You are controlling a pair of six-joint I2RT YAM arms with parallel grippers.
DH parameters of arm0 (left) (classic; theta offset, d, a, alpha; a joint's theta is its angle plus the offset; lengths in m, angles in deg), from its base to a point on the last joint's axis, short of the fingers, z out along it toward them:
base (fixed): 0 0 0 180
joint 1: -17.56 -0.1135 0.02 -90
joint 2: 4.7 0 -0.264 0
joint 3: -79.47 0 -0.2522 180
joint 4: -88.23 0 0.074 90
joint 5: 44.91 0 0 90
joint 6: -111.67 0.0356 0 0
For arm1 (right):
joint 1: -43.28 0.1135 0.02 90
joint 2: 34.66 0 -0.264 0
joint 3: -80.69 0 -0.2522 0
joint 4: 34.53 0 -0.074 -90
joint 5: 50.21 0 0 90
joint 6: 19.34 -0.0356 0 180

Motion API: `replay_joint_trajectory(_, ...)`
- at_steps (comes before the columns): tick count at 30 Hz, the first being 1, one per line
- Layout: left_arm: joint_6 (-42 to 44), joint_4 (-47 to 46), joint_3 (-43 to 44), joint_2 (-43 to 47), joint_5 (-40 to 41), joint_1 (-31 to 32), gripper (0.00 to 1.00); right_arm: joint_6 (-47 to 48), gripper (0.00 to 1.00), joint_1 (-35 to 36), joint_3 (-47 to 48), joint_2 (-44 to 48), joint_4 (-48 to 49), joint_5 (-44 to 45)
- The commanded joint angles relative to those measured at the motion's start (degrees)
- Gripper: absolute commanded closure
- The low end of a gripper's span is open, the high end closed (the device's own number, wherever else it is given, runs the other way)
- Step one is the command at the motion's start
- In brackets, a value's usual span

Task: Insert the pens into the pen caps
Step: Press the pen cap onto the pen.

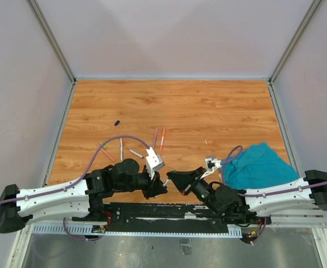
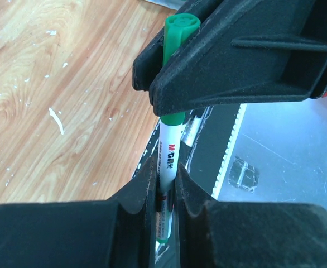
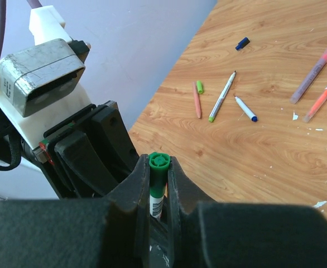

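My left gripper (image 2: 164, 184) is shut on the white barrel of a green pen (image 2: 169, 148). My right gripper (image 3: 158, 178) is shut on the green cap (image 3: 158, 167), which sits over that pen's end. The cap also shows in the left wrist view (image 2: 180, 28). In the top view the two grippers meet tip to tip near the table's front edge, left (image 1: 163, 184) and right (image 1: 173, 174). Other pens lie on the table: a purple one (image 3: 315, 70), an orange one (image 3: 324, 92), a green-ended one (image 3: 222, 96), a blue-tipped one (image 3: 245, 108) and a salmon one (image 3: 197, 100).
A dark blue cap (image 3: 242, 43) and a light green cap (image 3: 200, 86) lie loose on the wood. A teal cloth (image 1: 261, 164) lies at the right. White walls and metal rails close in the table. The arms' black base rail (image 1: 169, 215) runs along the near edge.
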Motion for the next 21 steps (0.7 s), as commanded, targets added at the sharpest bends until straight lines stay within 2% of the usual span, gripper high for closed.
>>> replay_joint_trajectory(1,0.62,-45.93,12.27,0.14,16.72,-2.95,1.0,0.05,0.99,2.95,-6.18,-0.04,-19.98,-20.41)
replay_joint_trajectory(6,-0.41,-45.04,11.57,-1.83,14.55,-2.95,1.0,5.99,0.99,2.86,-1.65,7.3,-29.72,-11.19)
replay_joint_trajectory(11,-1.73,-43.1,8.56,-2.3,12.07,-2.98,0.99,14.41,0.99,0.6,3.18,14.89,-34.38,-5.58)
replay_joint_trajectory(15,-1.99,-40.67,6.33,-2.82,10.98,-2.96,1.0,21.24,0.92,-3.63,9.66,16.16,-38.89,-5.8)
replay_joint_trajectory(21,-2.09,-37.48,2.93,-3.85,8.32,-2.94,1.0,29.56,0.8,-6.62,18.56,13.56,-39.88,-5.45)
